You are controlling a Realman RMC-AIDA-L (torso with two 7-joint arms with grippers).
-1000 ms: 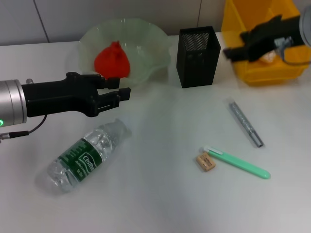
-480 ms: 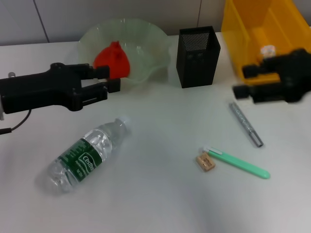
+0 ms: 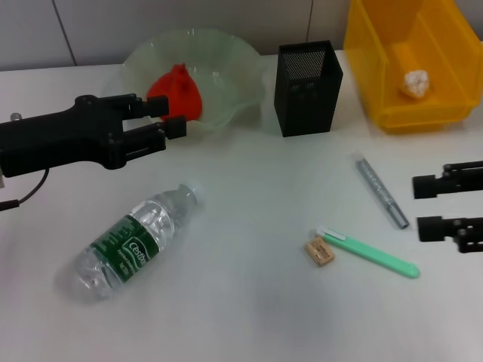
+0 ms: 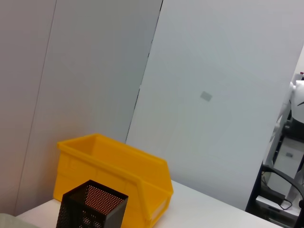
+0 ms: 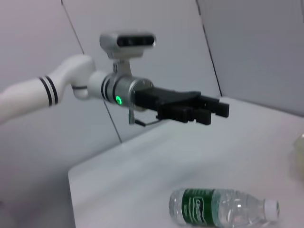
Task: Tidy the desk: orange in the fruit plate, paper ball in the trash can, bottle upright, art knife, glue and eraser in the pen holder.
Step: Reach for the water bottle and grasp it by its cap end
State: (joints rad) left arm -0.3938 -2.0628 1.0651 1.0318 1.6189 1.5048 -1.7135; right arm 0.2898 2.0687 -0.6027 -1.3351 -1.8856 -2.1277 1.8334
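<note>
head view: we see the right gripper (image 3: pixel 451 205) now out of the trash can (image 3: pixel 375 75) and down at the desk's (image 3: pixel 249 302) right edge, jaws spread, empty. the paper ball (image 3: pixel 416 83) lies in the can, so that step looks done. the left gripper (image 3: pixel 167 117) has lifted off toward the fruit plate (image 3: pixel 234 68), fingers apart, holding nothing; the orange (image 3: pixel 177 92) sits in the plate. the bottle (image 3: pixel 132 241) is still on its side, open room all round it. the eraser (image 3: pixel 319 252) touches the green art knife (image 3: pixel 373 255), the grey glue stick (image 3: pixel 382 192) is near, the pen holder (image 3: pixel 306 87) stands free.

left wrist view: we see only the pen holder (image 4: pixel 90 206) and trash can (image 4: pixel 118 175), no fingers.

right wrist view: the left gripper (image 5: pixel 209 110) hangs well above the bottle (image 5: pixel 223 209), clear desk around.
</note>
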